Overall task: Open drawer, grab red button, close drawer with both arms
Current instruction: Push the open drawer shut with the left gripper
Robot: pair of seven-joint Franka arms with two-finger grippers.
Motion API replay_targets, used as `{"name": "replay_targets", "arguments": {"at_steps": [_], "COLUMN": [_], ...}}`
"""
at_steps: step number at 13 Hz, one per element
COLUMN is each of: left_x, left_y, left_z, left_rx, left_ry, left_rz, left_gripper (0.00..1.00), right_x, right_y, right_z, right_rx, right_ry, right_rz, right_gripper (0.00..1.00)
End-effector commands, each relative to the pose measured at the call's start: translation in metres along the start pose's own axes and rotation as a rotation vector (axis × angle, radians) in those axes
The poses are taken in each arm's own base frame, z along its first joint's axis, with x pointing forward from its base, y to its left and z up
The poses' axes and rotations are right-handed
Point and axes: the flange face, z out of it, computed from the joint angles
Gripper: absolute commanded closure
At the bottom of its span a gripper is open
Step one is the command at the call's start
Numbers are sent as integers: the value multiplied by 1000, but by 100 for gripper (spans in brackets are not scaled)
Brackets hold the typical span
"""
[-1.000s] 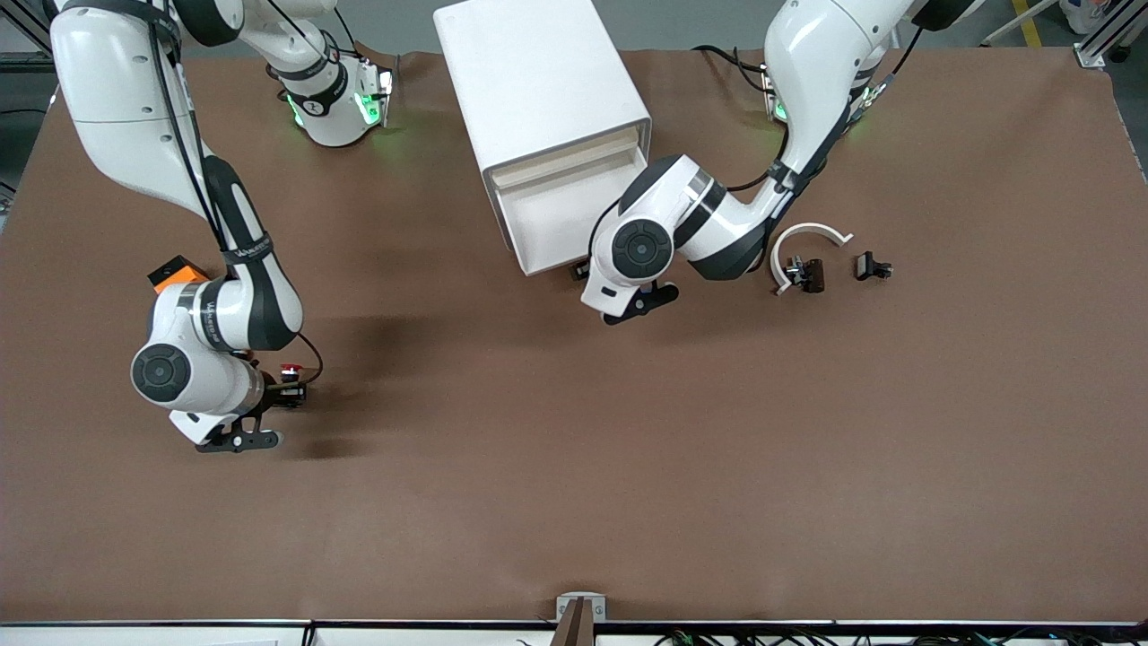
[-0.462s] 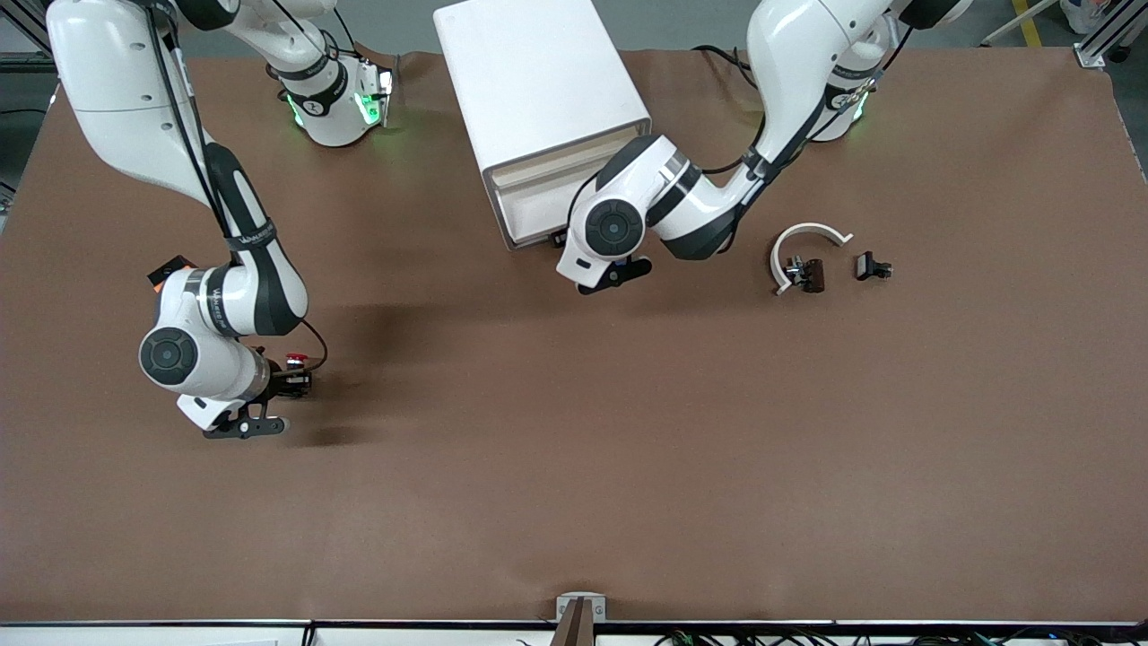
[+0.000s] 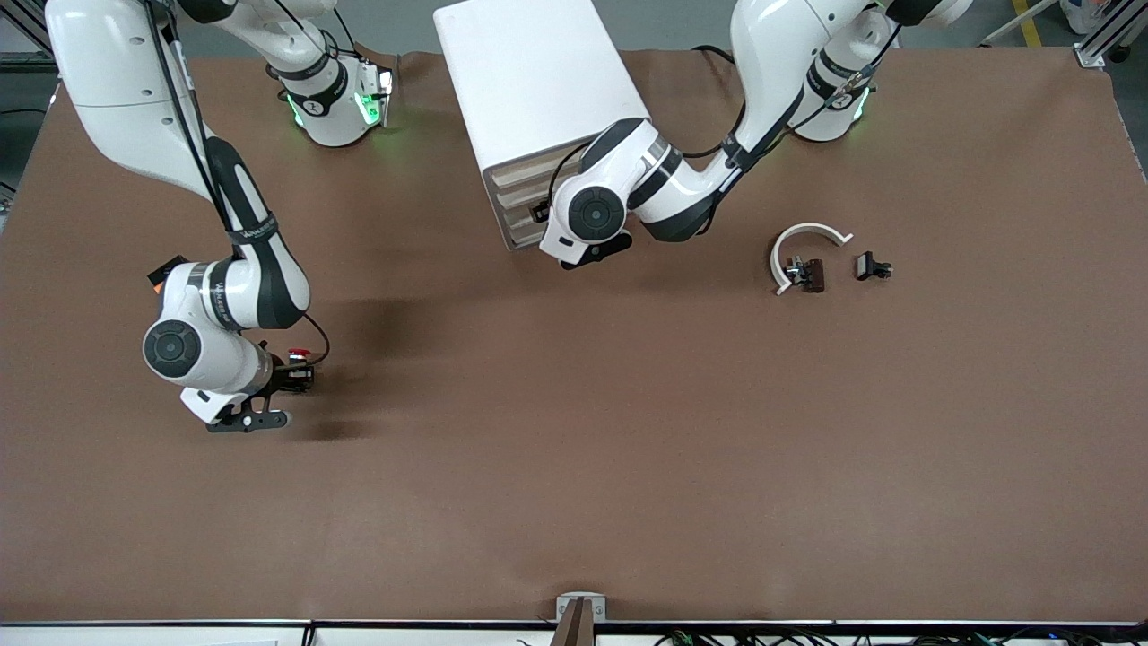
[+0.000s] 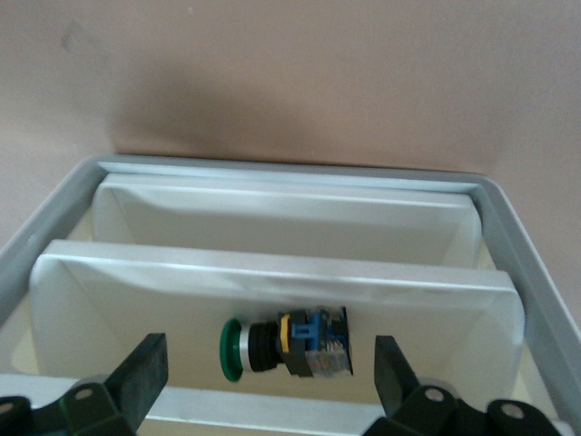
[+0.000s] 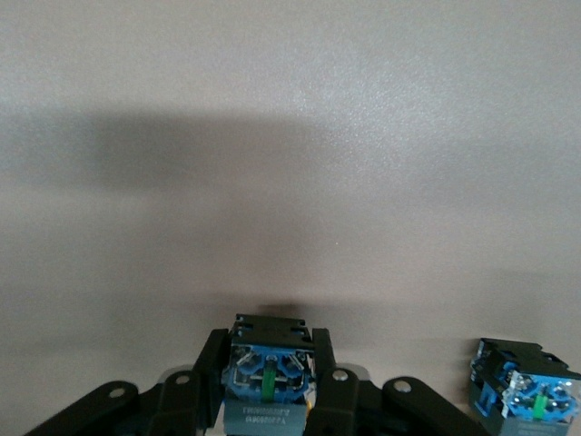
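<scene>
While the left gripper (image 4: 268, 381) is pressing at the cabinet's (image 3: 538, 81) drawer (image 3: 513, 199) front, its jaws are standing wide. Right gripper (image 3: 289, 377) is hanging over the surface (image 3: 628, 431) toward the right arm's end, jaws clamping the button (image 3: 294, 355).

high front overview, wrist views close on drawer (image 4: 272, 272), tabletop (image 5: 290, 136)
</scene>
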Motion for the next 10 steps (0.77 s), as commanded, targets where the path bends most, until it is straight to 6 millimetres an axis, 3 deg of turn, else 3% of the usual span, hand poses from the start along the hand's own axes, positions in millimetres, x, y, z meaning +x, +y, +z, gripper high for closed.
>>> {"name": "replay_targets", "arguments": {"at_steps": [1,2,3,4,5,8,10], "left_x": [-15,-13,-4,10,33,86,121], "left_y": [3,3,0,-4,-12,-36,-62], "left_z": [4,2,-8,-23,-45,-99,-140], "left_rx": [-8,-12,-24,-43,-67,-77,-70], "left_ry": [-38,-36,-25,-5,29,184,312], "left_rz": [-14,-23,-40,-58,-81,-102,-109], "left_gripper": [0,0,0,0,0,0,0], "right_x": [-5,-5,-6,-6,-5,-3,3], "right_y": [0,0,0,0,0,1,1], "right_z": [-5,-5,-5,-5,-7,-19,-45], "right_rx": [4,5,5,5,5,5,8], "right_ry": [18,16,15,15,16,26,-25], "right_rz": [6,6,6,7,7,10,11], "right_gripper": [67,63,45,16,0,0,0]}}
